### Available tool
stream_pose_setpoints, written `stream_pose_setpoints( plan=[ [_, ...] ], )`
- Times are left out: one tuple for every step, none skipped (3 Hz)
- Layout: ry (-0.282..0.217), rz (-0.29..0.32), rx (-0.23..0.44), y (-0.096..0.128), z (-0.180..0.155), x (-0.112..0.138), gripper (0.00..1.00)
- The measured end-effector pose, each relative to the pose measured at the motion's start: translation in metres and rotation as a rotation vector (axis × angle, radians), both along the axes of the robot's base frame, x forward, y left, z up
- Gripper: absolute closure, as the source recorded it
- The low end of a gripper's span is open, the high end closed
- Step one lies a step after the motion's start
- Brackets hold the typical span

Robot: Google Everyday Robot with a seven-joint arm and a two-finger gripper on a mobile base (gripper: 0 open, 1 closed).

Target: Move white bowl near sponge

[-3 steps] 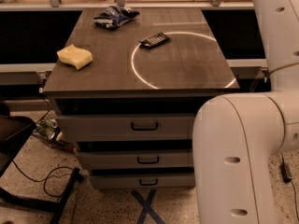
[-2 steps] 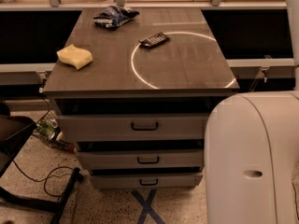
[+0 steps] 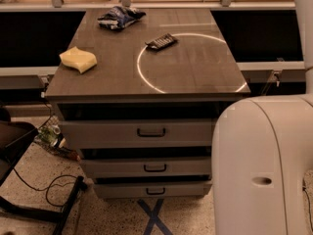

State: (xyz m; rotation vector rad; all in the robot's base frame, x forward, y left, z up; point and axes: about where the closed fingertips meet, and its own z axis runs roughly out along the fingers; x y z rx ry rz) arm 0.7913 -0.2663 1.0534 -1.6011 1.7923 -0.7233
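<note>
The sponge (image 3: 78,59), a pale yellow soft block with wavy, uneven edges, lies flat on the tabletop (image 3: 195,72), close to its left edge and roughly midway between its front and back, with the claw out of view.

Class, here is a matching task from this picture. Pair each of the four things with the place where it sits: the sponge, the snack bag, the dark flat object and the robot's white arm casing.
Things:
1. sponge
2. snack bag
3. dark flat object
4. white arm casing

Places:
A. across the far-left arc of the light ring
B. lower right foreground, in front of the drawers
C. near the left edge of the tabletop
D. at the tabletop's far end

Pairs: 1-C, 2-D, 3-A, 4-B.

The pincer is out of view, and no white bowl shows.
</note>
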Motion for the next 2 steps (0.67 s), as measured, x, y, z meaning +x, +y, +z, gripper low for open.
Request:
stream_pose_setpoints(
  plan=[
    [-0.057,-0.038,-0.025,0.01,0.023,0.007,1.0],
    [-0.109,-0.074,-0.052,0.016,0.05,0.0,1.0]
  ],
)
